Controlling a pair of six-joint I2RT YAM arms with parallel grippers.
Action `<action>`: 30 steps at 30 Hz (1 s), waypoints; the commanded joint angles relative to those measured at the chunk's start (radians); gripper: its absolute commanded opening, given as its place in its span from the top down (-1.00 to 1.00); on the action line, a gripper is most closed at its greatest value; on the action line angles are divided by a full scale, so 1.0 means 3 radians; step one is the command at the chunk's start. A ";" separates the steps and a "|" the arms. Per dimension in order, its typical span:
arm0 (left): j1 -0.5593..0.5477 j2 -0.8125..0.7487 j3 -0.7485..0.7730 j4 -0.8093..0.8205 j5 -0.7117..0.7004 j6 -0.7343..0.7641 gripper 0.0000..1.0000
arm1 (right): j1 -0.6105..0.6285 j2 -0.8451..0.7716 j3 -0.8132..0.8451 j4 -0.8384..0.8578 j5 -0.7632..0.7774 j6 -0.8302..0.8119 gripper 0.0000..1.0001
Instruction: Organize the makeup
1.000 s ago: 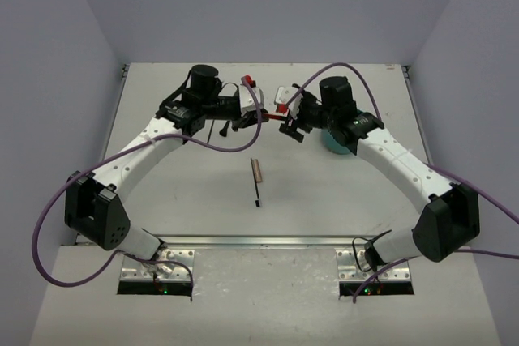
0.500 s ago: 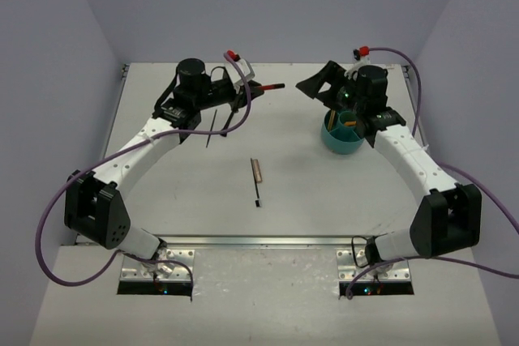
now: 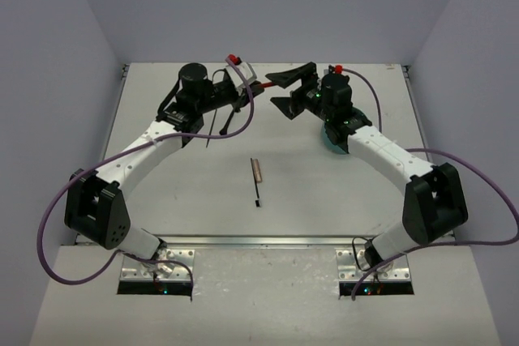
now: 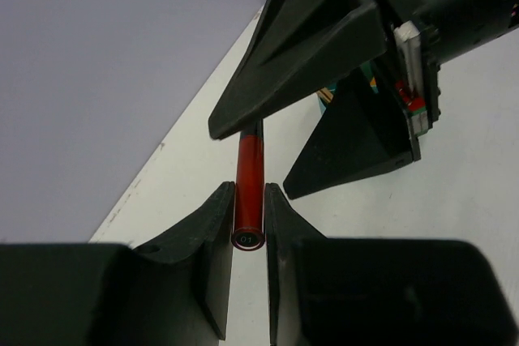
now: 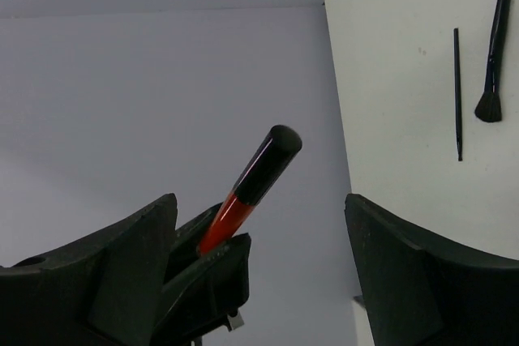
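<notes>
Jaws of the left gripper [image 4: 248, 194] pinch the red-black pencil [image 4: 250, 169]; the right gripper [image 5: 258, 200] stands wide open around its black end.

The white table [image 3: 340, 208] carries a wooden stick [image 3: 256, 169] and a thin black brush [image 3: 257, 194] at mid-table, two more black brushes [image 5: 487, 107] farther back, and a teal container [image 3: 332, 145].

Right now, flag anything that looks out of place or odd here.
Nothing spilled or broken. A wooden stick and a thin black brush lie alone in the middle, apart from the teal container. The red-black pencil is held in the air, clamped in the left gripper, its dark tip between the fingers of the open right gripper.
</notes>
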 commanded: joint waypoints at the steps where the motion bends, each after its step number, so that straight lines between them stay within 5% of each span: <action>1: -0.0035 -0.0131 -0.0062 0.0180 -0.0027 0.0103 1.00 | 0.0061 0.0191 0.0209 0.0313 0.0128 0.0442 -0.57; 8: -0.0044 -0.0171 -0.0140 0.0121 0.0031 0.0147 1.00 | 0.0066 0.0404 0.0339 0.0370 0.0067 0.0509 -0.10; 17: -0.0051 -0.0166 -0.0188 0.0034 -0.0015 0.0312 1.00 | 0.0077 0.0392 0.0231 0.0369 0.0043 0.0453 0.96; 19: -0.0051 -0.0165 -0.0183 -0.0008 -0.0018 0.0322 0.96 | 0.0076 0.0340 0.0186 0.0329 0.0103 0.0240 1.00; 20: -0.0056 -0.0174 -0.0178 -0.0030 -0.0017 0.0322 0.66 | 0.0071 0.0286 0.0133 0.0328 0.0128 0.0135 1.00; 21: -0.0056 -0.0178 -0.0178 -0.0072 -0.0004 0.0327 -0.05 | 0.0058 0.0261 0.0112 0.0324 0.0198 -0.0105 1.00; 22: -0.0056 -0.0183 -0.0178 -0.0078 -0.0002 0.0327 -0.16 | 0.0040 0.0225 0.0093 0.0324 0.0209 -0.0142 1.00; 24: -0.0056 -0.0222 -0.0184 -0.0224 0.0055 0.0337 -0.99 | -0.0047 0.0099 0.0097 0.0269 0.0217 -0.1004 1.00; 30: -0.0051 -0.0337 -0.0230 -0.0445 -0.0095 0.0410 -1.00 | -0.0125 -0.0443 0.0074 -0.0229 0.0408 -0.4469 1.00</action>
